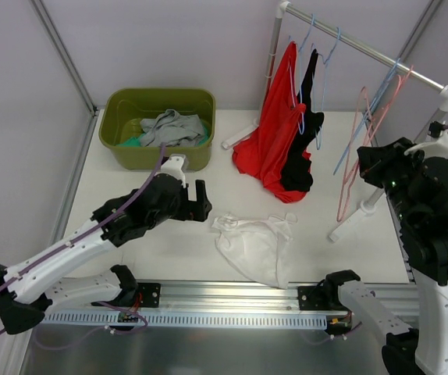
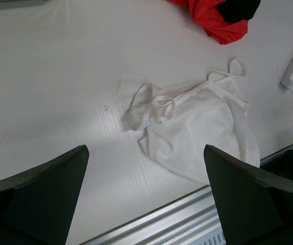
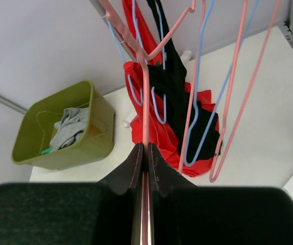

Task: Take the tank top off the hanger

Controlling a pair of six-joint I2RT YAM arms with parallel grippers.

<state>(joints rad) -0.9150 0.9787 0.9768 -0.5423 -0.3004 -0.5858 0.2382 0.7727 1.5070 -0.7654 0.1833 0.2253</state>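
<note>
The white tank top (image 1: 255,244) lies crumpled flat on the table near the front rail, off any hanger; in the left wrist view the tank top (image 2: 202,127) has its straps loose towards the left. My left gripper (image 1: 201,200) hovers just left of it, open and holding nothing, and the gripper (image 2: 145,150) looks down past the garment's near edge. At the right, my right gripper (image 1: 367,166) is shut on a bare pink hanger (image 1: 350,180) hooked on the rack. The right wrist view has the gripper (image 3: 145,149) pinching the pink hanger's wire (image 3: 145,97).
A clothes rack (image 1: 364,45) stands at the back right with a red garment (image 1: 275,141) and a black one (image 1: 308,109) on blue hangers, plus bare pink and blue hangers. A green tub (image 1: 122,117) with grey clothes (image 1: 173,126) sits at the back left.
</note>
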